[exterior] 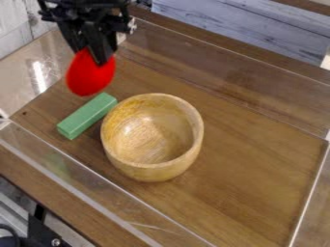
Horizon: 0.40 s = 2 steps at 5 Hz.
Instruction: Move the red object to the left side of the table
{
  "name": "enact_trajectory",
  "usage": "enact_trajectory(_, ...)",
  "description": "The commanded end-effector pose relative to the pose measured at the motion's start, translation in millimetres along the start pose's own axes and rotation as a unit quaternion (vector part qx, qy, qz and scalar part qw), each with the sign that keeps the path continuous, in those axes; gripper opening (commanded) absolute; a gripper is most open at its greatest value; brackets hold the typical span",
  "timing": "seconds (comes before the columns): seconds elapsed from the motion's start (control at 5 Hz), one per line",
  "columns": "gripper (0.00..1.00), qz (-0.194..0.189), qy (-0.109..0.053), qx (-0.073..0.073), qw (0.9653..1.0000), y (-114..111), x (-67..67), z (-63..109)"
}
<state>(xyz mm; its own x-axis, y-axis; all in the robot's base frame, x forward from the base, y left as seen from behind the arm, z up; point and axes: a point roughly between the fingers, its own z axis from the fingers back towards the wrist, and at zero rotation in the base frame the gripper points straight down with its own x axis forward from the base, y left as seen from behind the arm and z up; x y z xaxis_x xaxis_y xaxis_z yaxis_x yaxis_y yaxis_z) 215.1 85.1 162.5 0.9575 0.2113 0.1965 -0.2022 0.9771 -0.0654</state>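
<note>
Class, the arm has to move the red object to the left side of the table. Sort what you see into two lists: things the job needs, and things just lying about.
Needed:
red object, held in the gripper
table

Lying about:
wooden bowl
green block

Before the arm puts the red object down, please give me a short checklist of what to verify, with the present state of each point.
1. The tool is shut on the red object: ok.
2. The red object hangs free above the table, touching nothing: ok, as far as this single view shows.
3. The red object is over the left part of the table: ok.
4. The green block is not directly under the red object: cannot tell; it lies just in front in this view.
5. The wooden bowl is away from the drop spot: ok; it stands to the right.
6. The acrylic wall is away from the arm: ok.
</note>
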Motion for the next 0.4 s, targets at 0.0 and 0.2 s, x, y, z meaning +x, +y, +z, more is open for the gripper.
enact_trajectory(0.0, 0.00, 0.013, -0.020, 0.019, 0.9995, 18.9, 17.5, 3.9)
enact_trajectory(0.2, 0.00, 0.030, -0.019, 0.030, 0.9989, 36.5, 27.7, -3.0)
